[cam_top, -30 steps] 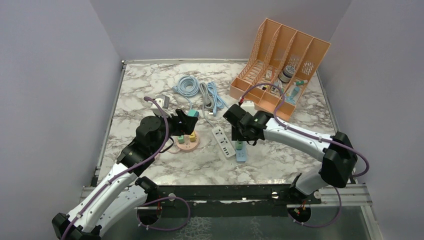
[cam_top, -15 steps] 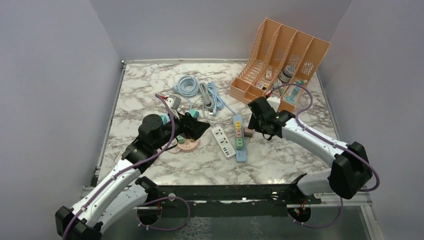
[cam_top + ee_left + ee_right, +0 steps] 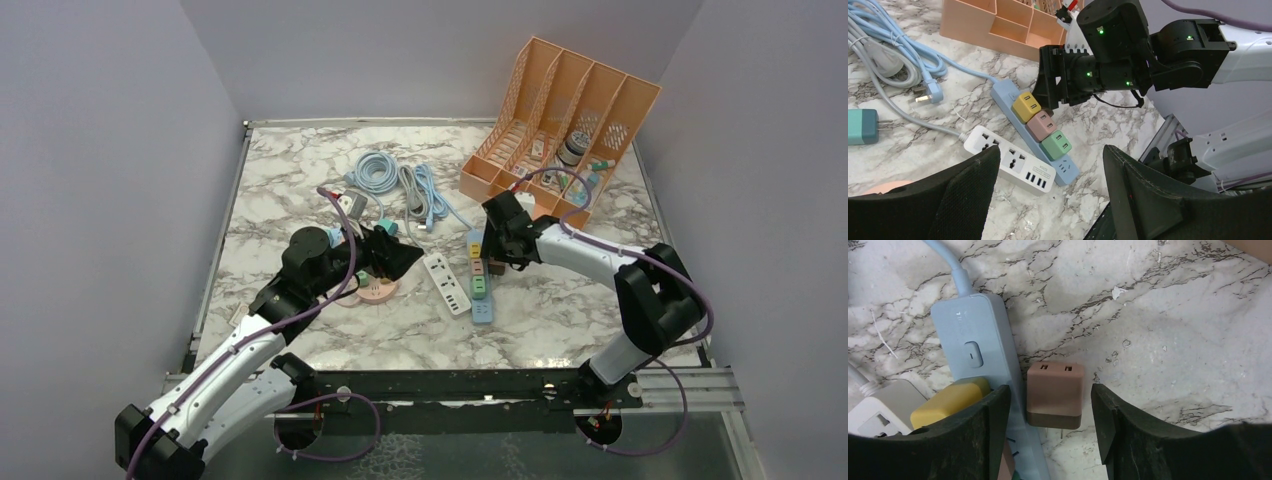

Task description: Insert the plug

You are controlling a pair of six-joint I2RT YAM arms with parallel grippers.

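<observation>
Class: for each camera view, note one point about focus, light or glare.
Top view: even, soft light on the marble table, no harsh shadows. Left wrist view: blue power strip crisp, own jaws dark and soft-edged in the foreground. Right wrist view: brown adapter sharp, no glare on the marble, jaws dark at the bottom.

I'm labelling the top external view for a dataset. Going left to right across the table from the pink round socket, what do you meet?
From the left: pink round socket → white power strip → blue power strip → orange organizer.
</observation>
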